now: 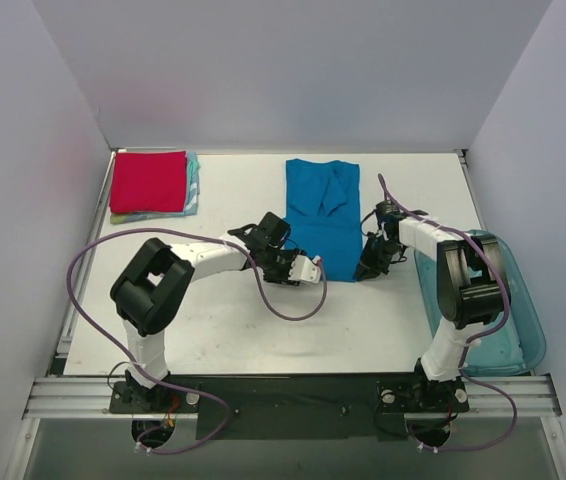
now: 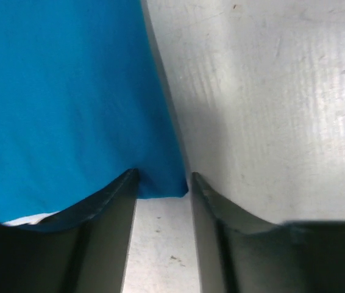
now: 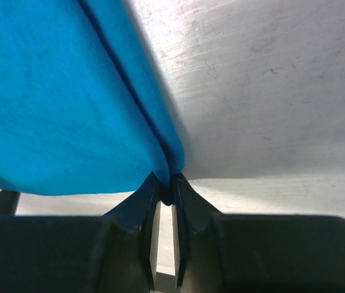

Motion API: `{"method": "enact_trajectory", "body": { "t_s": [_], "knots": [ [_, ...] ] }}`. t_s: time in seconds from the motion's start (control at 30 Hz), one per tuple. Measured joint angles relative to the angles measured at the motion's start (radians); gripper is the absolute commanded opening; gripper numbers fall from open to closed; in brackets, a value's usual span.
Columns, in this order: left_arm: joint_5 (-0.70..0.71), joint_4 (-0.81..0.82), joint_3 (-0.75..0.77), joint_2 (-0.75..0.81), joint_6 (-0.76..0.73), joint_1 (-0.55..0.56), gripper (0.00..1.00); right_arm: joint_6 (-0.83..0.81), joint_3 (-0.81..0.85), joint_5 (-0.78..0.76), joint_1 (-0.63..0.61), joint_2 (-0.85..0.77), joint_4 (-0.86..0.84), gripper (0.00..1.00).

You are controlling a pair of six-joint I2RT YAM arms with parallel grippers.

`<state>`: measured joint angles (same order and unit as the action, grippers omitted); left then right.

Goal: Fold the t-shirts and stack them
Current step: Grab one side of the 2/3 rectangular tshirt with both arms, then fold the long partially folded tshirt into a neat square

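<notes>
The blue shirt (image 1: 321,215) lies flat on the worktop (image 1: 233,330), at centre toward the back, folded into a long narrow strip running front to back, with a sleeve fold showing on its upper half. Its near edge faces the arms. The right claw (image 1: 368,268) sits at the near right corner of this strip. In the right wrist view its fingers (image 3: 188,204) are drawn almost together and pinch the corner of the cloth (image 3: 56,91), which rises slightly off the surface at the pinch. The left claw (image 1: 308,268) sits at the near left corner. In the left wrist view its fingers (image 2: 108,201) stand apart, and the shirt corner (image 2: 63,91) lies in the gap between their tips without being clamped. The bare surface shows between the fingers below the corner. At the back left corner of the worktop, well apart from the blue shirt, a red shirt (image 1: 148,181) folded into a square tops a stack. A teal shirt (image 1: 194,185) shows along the stack's right edge, and a yellowish shirt (image 1: 131,216) shows along its near edge. A bin (image 1: 523,320) stands at the right edge of the worktop, beside the right arm.
</notes>
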<state>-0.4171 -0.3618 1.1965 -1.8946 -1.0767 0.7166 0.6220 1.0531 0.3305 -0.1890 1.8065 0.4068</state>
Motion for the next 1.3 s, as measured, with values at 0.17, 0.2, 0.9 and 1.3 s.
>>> {"method": "enact_trajectory", "body": {
  "t_s": [0.17,0.2,0.9,1.3],
  "knots": [
    [0.036,0.089,-0.032,0.0,0.022,0.002,0.0,0.002,-0.004,0.003,0.006,0.0,-0.014,0.0],
    [0.041,0.095,-0.032,0.0,0.029,0.002,0.0,0.0,-0.004,0.004,0.006,0.0,-0.014,0.0],
    [-0.114,-0.478,0.155,0.182,0.083,-0.006,0.0,-0.027,-0.217,-0.013,-0.186,-0.478,0.199,0.0],
    [-0.28,-0.919,0.297,0.388,0.098,-0.022,0.0,0.158,-0.032,0.068,-0.423,-0.761,0.514,0.0]
  ]
}}
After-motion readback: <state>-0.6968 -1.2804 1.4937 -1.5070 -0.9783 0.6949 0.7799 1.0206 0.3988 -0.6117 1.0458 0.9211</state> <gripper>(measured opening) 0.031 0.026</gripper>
